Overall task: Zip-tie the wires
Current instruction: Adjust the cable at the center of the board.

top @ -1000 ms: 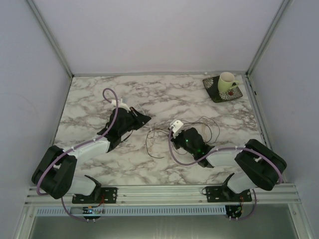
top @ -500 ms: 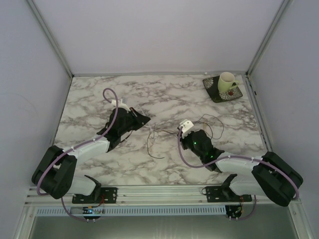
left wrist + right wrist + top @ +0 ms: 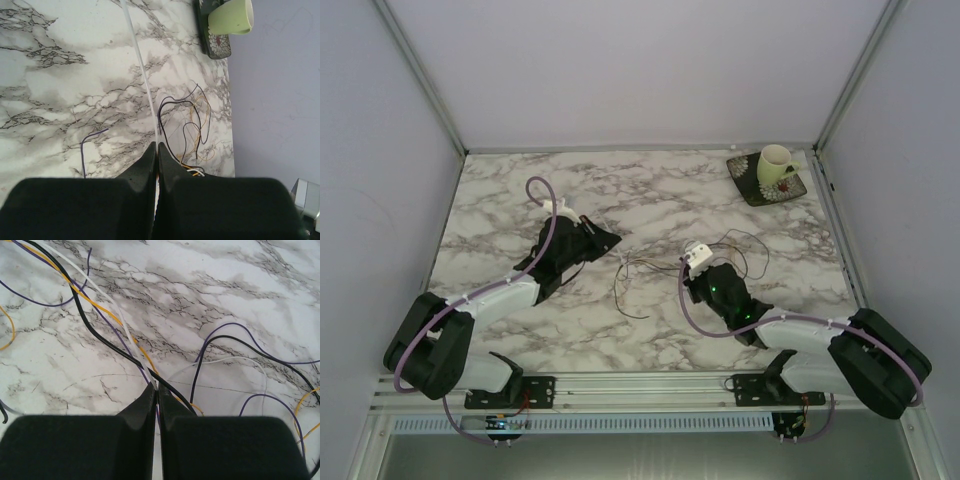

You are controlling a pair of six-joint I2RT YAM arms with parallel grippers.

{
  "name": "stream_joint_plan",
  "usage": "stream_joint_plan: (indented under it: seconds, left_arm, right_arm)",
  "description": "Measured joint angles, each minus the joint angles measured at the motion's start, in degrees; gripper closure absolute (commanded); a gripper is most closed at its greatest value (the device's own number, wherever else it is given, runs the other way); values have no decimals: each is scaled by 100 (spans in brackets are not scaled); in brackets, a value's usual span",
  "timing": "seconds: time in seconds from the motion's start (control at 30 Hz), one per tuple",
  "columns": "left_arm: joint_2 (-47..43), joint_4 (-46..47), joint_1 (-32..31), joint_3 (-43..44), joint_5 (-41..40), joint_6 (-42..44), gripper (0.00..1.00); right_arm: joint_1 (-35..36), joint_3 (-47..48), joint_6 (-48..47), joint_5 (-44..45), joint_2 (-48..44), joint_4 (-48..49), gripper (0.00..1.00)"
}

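The wires (image 3: 738,248) are thin black, purple, orange and white strands in loose loops on the marble table, right of centre. They also show in the left wrist view (image 3: 182,120) and the right wrist view (image 3: 100,315). My right gripper (image 3: 692,262) (image 3: 156,386) is shut on a few of the strands, white and purple, while a black strand crosses its tip. My left gripper (image 3: 610,240) (image 3: 156,145) is shut on the end of a thin translucent zip tie (image 3: 142,70) that runs out ahead of it. The left gripper is to the left of the wires.
A pale green cup (image 3: 775,163) (image 3: 230,15) stands on a dark patterned square saucer (image 3: 760,190) at the back right corner. A loose purple wire end (image 3: 90,142) lies on the marble table (image 3: 520,190). Enclosure walls surround the table.
My right gripper has moved right, drawing the wires with it, and the right arm has swung outward. The left arm has not moved.
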Motion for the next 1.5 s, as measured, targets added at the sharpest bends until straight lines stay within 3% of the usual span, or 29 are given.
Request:
stream_joint_plan:
  seconds: [0.47, 0.6, 0.7, 0.77, 1.23, 1.4, 1.5]
  left_arm:
    - [0, 4, 0, 0, 87, -4, 100]
    - [0, 4, 0, 0, 96, 0, 100]
    - [0, 0, 0, 0, 94, 39, 100]
    - [-2, -15, 0, 2, 94, 85, 100]
    - [-17, -168, 0, 131, 92, 216, 100]
    - [-17, -249, 0, 192, 94, 264, 100]
    - [-22, -269, 0, 192, 101, 278, 100]
  right_arm:
    - [72, 367, 61, -348, 802, 153, 100]
    - [90, 411, 101, -369, 793, 186, 86]
    - [90, 396, 103, -369, 647, 138, 65]
    - [94, 365, 92, -409, 424, 55, 57]
    - [109, 350, 79, -601, -1593, -1373, 41]
    - [59, 348, 129, -525, -2367, -1434, 38]
    - [-22, 409, 286, -741, -2221, -1296, 37]
